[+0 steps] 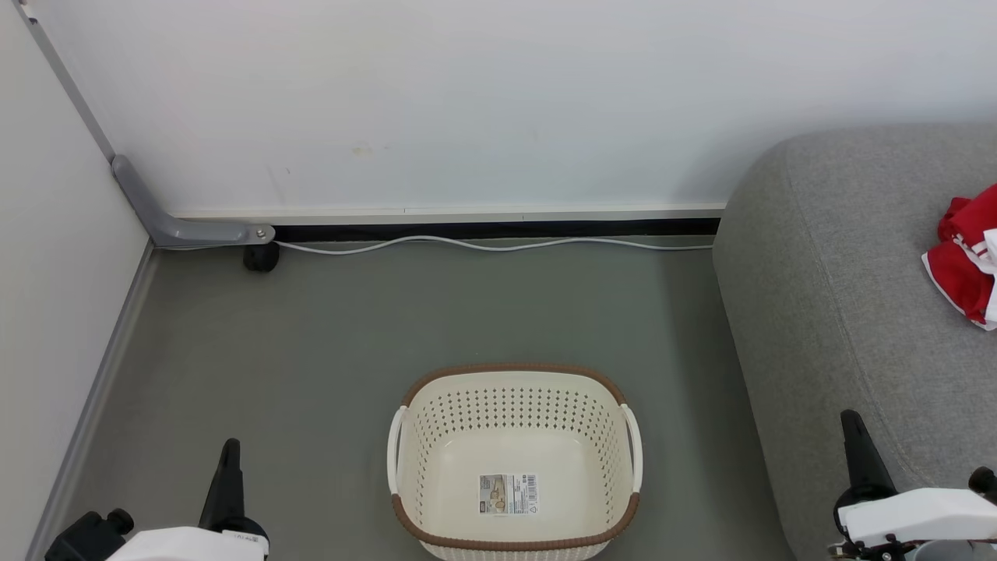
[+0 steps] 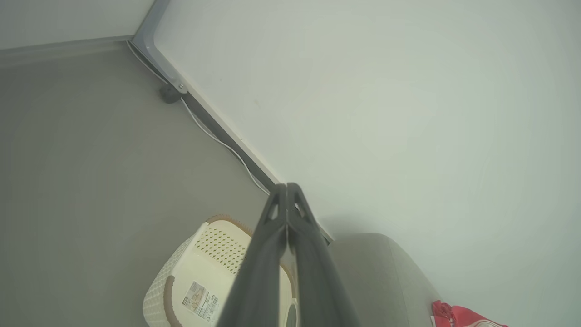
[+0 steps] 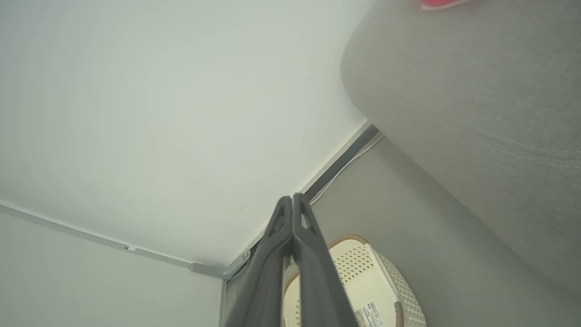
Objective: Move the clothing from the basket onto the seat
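We see crumpled red-white clothing (image 1: 962,269) on the rounded grey fabric seat (image 1: 849,296), right of the perforated cream basket (image 1: 510,413). Our left gripper (image 1: 230,446) and right gripper (image 1: 849,417) flank the basket, fingers pressed together, gripping nothing.

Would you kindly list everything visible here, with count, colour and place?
laundry basket: one, cream with brown rim, centre of the floor
paper label: one, pale, on the basket's bottom
clothing: red-and-white heap, count unclear, on the seat, far right
seat: one, grey, right
cable: one, white, along the foot of the wall
bracket: one, grey, left corner
caster: one, black, under the bracket
left tool: dark, lower left, shut
right tool: dark, lower right, shut
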Available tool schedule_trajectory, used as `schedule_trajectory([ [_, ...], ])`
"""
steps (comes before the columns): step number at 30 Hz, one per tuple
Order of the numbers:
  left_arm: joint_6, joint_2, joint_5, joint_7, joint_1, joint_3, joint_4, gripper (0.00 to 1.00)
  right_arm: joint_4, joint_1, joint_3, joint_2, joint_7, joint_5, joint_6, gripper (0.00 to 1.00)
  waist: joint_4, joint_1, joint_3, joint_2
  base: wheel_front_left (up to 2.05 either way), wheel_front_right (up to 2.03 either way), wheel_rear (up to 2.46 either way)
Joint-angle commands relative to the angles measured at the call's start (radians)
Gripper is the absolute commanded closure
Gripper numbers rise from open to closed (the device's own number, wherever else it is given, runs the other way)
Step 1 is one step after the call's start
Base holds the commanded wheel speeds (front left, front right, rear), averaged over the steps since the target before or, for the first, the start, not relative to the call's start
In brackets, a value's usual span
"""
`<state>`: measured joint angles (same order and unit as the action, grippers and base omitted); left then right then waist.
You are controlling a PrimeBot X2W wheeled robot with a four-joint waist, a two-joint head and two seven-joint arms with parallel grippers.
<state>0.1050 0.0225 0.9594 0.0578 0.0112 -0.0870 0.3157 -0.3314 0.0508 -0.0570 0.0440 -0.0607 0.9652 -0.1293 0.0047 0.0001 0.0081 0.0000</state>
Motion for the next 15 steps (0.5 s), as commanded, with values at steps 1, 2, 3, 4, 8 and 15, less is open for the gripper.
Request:
schedule_trajectory([
  [1, 0.007, 0.017, 0.029, -0.009, -0.059, -0.017, -0.03, 1.0, 0.034, 0.039, 0.006, 0.011, 0.013, 0.028, -0.001, 1.0, 0.0, -0.0001, 0.0, 0.0, 0.0, 0.0, 0.0],
  [2, 0.007, 0.017, 0.04, -0.012, -0.06, -0.017, -0.031, 1.0, 0.034, 0.039, 0.005, 0.011, 0.015, 0.039, -0.001, 1.0, 0.0, -0.0001, 0.0, 0.0, 0.0, 0.0, 0.0],
  [3, 0.007, 0.017, 0.051, -0.015, -0.061, -0.017, -0.032, 1.0, 0.035, 0.04, 0.003, 0.011, 0.018, 0.05, -0.001, 1.0, 0.0, -0.0001, 0.0, 0.0, 0.0, 0.0, 0.0],
  [4, 0.008, 0.017, 0.063, -0.018, -0.062, -0.017, -0.032, 1.0, 0.036, 0.04, 0.002, 0.011, 0.021, 0.061, -0.001, 1.0, 0.0, -0.0001, 0.0, 0.0, 0.0, 0.0, 0.0],
  [8, 0.009, 0.018, 0.119, -0.033, -0.067, -0.018, -0.036, 1.0, 0.041, 0.042, -0.003, 0.011, 0.036, 0.117, -0.001, 1.0, -0.001, -0.0001, -0.001, 0.0, 0.0, 0.0, 0.0],
  [15, 0.012, 0.02, 0.198, -0.053, -0.075, -0.02, -0.041, 1.0, 0.048, 0.044, -0.011, 0.01, 0.057, 0.195, -0.001, 1.0, -0.001, -0.0001, -0.001, 0.0, 0.0, 0.0, 0.0],
])
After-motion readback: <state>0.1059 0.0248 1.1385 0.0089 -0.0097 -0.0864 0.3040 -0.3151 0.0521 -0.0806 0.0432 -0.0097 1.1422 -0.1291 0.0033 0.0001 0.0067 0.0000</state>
